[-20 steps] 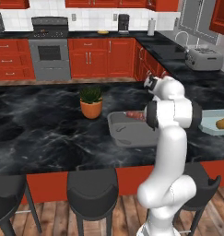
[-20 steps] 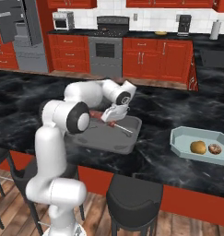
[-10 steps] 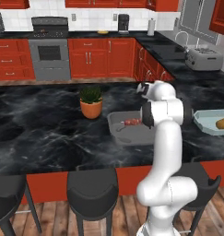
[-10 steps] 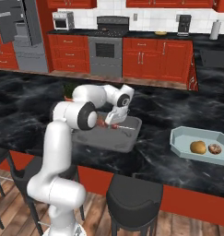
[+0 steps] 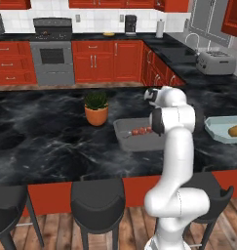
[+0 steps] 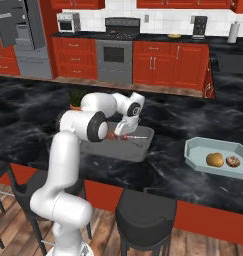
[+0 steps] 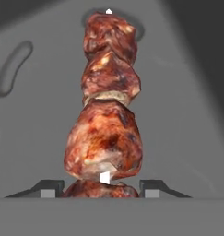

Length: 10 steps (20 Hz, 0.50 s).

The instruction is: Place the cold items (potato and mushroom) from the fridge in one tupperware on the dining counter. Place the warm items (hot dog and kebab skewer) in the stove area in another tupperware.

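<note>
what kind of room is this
A home kitchen, rendered rather than real. A stove sits among red cabinets along the back wall, a toaster stands near the sink, and a black marble counter has stools tucked under it.

On the tabletop [image 5: 51, 141] stand two tupperwares: one grey tupperware [image 5: 134, 142] near its middle, holding one kebab skewer [image 5: 141, 131], and one pale blue tupperware [image 6: 195, 156] toward its right end. The blue one holds one potato [image 6: 214, 159] and one mushroom [image 6: 233, 161]; one potted plant [image 5: 96, 108] stands beside the grey one.
</note>
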{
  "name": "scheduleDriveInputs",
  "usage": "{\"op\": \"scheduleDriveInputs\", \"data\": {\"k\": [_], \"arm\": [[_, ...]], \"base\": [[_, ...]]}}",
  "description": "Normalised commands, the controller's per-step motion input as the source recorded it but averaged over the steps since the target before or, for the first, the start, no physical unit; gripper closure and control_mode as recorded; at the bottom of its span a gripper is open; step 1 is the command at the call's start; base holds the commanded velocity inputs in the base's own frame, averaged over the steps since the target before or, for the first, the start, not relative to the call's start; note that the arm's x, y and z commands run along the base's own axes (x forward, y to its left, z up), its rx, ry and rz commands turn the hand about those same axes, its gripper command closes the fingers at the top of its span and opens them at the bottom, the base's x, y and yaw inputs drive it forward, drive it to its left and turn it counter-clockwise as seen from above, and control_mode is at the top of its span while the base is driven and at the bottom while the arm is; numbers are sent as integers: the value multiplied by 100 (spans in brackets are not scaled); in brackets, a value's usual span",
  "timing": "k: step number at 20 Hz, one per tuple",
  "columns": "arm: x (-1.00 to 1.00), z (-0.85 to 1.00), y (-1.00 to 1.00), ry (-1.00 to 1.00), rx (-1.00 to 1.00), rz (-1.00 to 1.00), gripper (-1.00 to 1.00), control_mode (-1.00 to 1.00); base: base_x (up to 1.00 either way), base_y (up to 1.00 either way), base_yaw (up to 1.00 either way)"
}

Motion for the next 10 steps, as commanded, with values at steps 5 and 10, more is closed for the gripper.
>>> {"op": "scheduleDriveInputs", "data": {"k": [5,10], "arm": [[-64,-18,0,-21,0,0,-100,-100],[-40,10,12,-8,0,-4,-100,-100]], "base": [[0,0,0],[0,0,0]]}}
